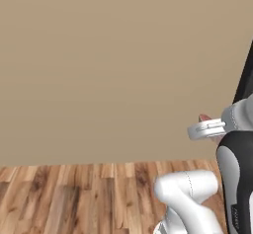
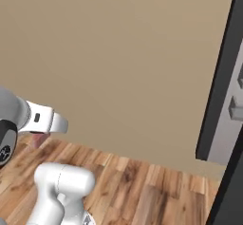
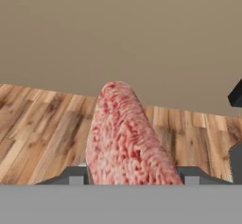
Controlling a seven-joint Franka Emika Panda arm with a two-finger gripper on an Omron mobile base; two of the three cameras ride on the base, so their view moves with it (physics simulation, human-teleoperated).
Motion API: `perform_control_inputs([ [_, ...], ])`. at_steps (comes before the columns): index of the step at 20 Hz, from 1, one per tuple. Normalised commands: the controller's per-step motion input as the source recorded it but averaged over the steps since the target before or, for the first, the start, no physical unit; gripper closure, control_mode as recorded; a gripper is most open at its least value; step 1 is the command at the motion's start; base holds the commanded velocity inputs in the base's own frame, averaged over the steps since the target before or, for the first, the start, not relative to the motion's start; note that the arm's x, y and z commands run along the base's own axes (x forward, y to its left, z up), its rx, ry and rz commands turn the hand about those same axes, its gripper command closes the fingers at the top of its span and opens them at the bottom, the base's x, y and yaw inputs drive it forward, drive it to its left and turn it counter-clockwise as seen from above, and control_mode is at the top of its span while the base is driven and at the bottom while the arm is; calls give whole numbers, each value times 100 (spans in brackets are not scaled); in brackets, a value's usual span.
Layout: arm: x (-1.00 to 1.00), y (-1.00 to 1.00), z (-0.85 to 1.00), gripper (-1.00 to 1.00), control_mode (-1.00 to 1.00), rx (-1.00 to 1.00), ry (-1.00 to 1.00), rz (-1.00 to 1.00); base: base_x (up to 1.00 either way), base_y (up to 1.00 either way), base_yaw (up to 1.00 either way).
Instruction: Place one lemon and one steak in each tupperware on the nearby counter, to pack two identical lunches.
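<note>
Steak is sitting between the gripper fingers, pinched at its near end, sticking out above the floor. It is probably soft, limp, slippery; holding nearer its middle seems safer.

The white arm folds upward from its base, elbow bent low and wrist raised. Its end effector points outward, the two dark fingers closed against either side of a steak held between them.
</note>
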Motion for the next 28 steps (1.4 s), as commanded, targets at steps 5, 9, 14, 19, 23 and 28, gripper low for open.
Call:
perform_control_inputs([
  [5,0,0,0,100,100,0,0,0,-100,0,35],
  [9,0,0,0,100,100,0,0,0,-100,10,31],
  [14,0,0,0,100,100,0,0,0,-100,51,23],
  [19,0,0,0,100,100,0,0,0,-100,88,6],
  [23,0,0,0,100,100,0,0,0,-93,92,-14],
  [28,0,0,0,100,100,0,0,0,-84,67,-47],
])
